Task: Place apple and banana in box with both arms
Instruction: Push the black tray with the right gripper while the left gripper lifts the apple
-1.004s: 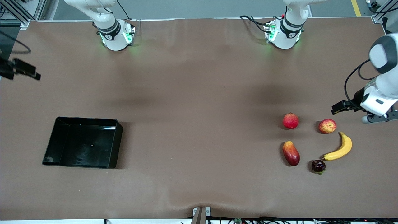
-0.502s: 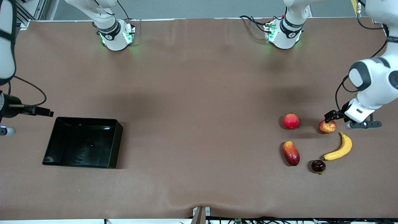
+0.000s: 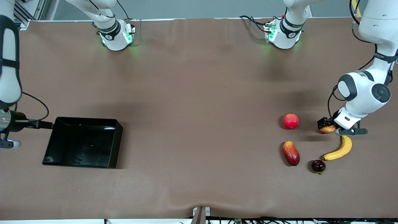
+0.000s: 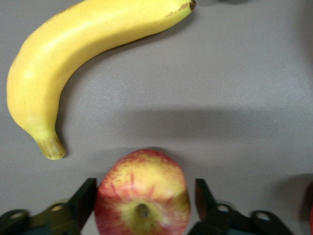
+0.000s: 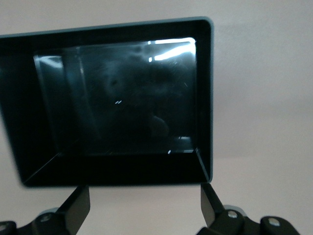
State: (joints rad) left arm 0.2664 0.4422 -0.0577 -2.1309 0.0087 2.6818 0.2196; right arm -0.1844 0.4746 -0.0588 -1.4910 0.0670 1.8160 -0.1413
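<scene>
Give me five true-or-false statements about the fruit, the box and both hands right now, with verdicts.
1. The left hand has a finger on each side of the apple. True.
2. The banana lies in the box. False: it lies on the table by the apple.
3. The box holds no fruit. True.
4. The right hand holds the mango. False: it is open at the box's edge, holding nothing.
5. The apple rests on the table. True.

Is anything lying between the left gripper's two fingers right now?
Yes. In the left wrist view the small round red-and-yellow streaked apple sits between the left gripper's fingers, with a slim gap still visible on each side.
</scene>
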